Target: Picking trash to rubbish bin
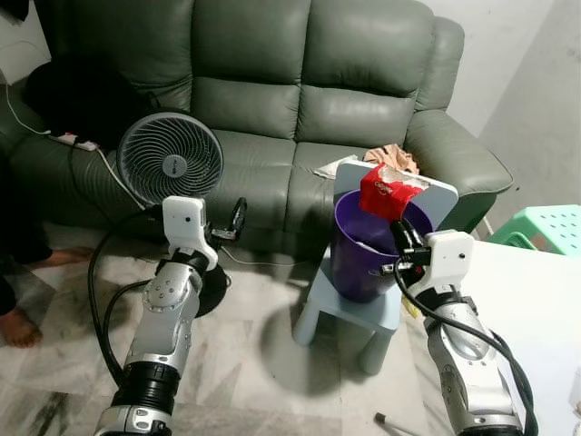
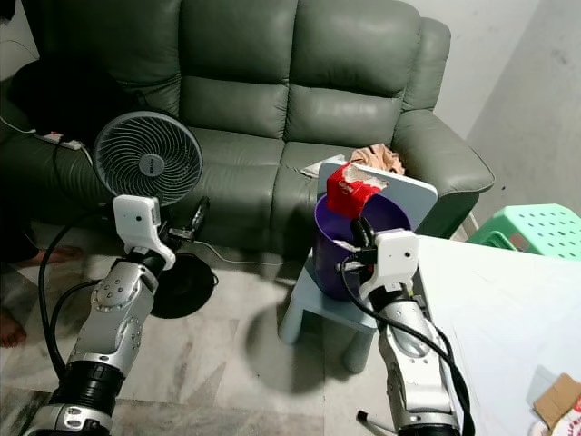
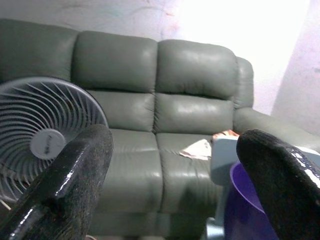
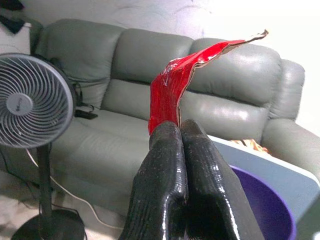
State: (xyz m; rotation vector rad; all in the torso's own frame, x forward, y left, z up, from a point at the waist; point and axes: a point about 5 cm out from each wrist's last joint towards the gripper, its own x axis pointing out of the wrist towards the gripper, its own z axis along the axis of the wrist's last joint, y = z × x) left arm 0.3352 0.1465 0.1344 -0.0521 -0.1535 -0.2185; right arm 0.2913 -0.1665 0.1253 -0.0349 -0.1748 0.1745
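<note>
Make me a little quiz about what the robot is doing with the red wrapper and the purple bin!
1. True or false: the right gripper is shut on the red wrapper.
2. Where does the purple bin stand? A) on the sofa B) on a small light-blue stool C) on the green stool
3. Fill in: the left gripper is held out in front of the round ____, with its fingers apart and nothing between them.

Key
1. True: the two black fingers pinch the wrapper's lower end, and it is held above the bin's mouth.
2. B: the bin rests on the small light-blue stool in front of the sofa.
3. fan.
</note>
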